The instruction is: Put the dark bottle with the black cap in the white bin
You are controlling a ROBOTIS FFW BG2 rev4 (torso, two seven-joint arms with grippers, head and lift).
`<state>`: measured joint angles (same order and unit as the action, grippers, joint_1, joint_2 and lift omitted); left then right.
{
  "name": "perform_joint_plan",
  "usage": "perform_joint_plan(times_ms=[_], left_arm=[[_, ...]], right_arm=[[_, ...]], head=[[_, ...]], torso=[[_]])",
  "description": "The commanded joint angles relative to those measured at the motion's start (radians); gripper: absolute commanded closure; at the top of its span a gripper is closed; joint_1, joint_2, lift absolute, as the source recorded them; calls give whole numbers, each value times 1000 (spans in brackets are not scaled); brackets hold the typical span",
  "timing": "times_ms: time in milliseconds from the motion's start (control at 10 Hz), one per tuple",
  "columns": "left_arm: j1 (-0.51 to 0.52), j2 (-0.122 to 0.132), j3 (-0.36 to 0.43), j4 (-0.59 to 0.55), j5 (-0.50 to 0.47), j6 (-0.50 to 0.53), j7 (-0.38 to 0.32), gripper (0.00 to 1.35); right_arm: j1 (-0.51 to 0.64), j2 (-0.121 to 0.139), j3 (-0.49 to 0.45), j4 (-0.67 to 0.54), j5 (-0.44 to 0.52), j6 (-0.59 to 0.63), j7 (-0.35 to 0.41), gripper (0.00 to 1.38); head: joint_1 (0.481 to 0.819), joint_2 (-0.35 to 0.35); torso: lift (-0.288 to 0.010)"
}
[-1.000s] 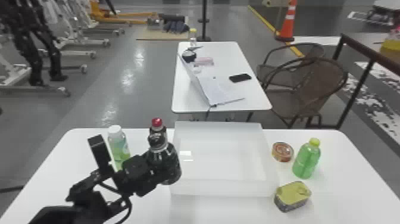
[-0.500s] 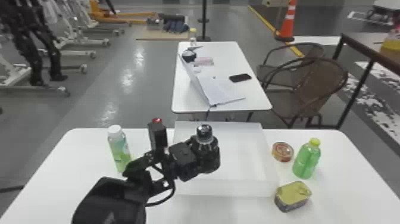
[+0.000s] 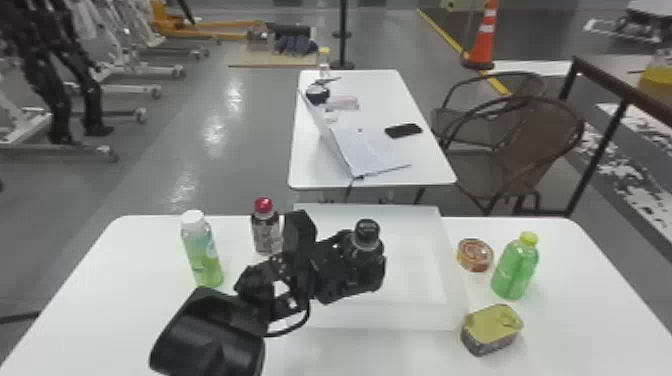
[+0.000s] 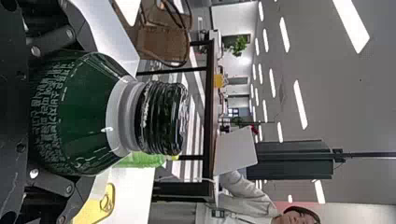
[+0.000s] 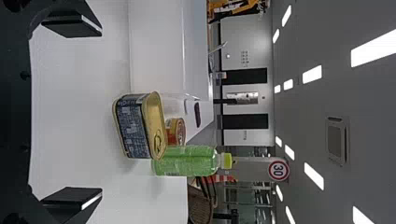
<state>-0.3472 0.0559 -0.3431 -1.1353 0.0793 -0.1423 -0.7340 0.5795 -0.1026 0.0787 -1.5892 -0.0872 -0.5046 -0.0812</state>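
You are in a robotics workshop, judging by the black robot legs [image 3: 56, 107], wheeled stands [image 3: 130, 90] and orange traffic cone [image 3: 484, 42].

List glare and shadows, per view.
Head view: pale glare streaks on the grey floor left of the far table; left wrist view: bright ceiling lights, sharp glints on the black cap; right wrist view: bright ceiling lights again, soft shadow on the near white table by the rectangular can.
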Motion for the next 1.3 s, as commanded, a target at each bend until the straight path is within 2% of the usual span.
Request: perform_joint_plan(times_ms=[0, 100, 400, 500, 600, 700, 800, 900, 1000, 1200], left_arm=[[1, -4, 9, 9, -12, -45, 24, 315], [8, -4, 18, 9, -9, -52, 31, 81], [51, 10, 61, -34, 25, -97, 31, 140], [126, 21, 127, -132, 17, -79, 33, 144], [234, 27, 210, -242, 17, -68, 64, 145], [358, 13, 311, -340, 16, -59, 94, 154], [471, -18, 415, -417, 11, -60, 119, 160], [565, -59, 504, -474, -10, -59, 148, 160], [625, -59, 573, -500, -23, -60, 153, 160], [732, -59, 602, -518, -30, -140, 206, 162]], right_arm=[[-1, -5, 1, 0, -2, 0, 0, 93], [-3, -6, 1, 0, -2, 0, 0, 93], [0, -8, 1, 0, -6, -3, 0, 93], [2, -8, 1, -2, -5, -3, 0, 93], [3, -8, 1, -3, -3, -3, 0, 93], [3, -11, 1, -6, -2, -3, 0, 93], [5, -14, 1, -9, -2, -3, 0, 93], [8, -12, 1, -11, 0, -2, 0, 93], [10, -16, 1, -14, 0, -2, 0, 93], [14, -17, 1, -18, 1, -2, 0, 93]], head=[[549, 0], [549, 0], [549, 0], [549, 0], [549, 0], [549, 0], [549, 0], [549, 0], [549, 0], [549, 0]], torso=[[-100], [-100], [-100], [-100], [-100], [-100], [-100], [-100], [-100], [-100]])
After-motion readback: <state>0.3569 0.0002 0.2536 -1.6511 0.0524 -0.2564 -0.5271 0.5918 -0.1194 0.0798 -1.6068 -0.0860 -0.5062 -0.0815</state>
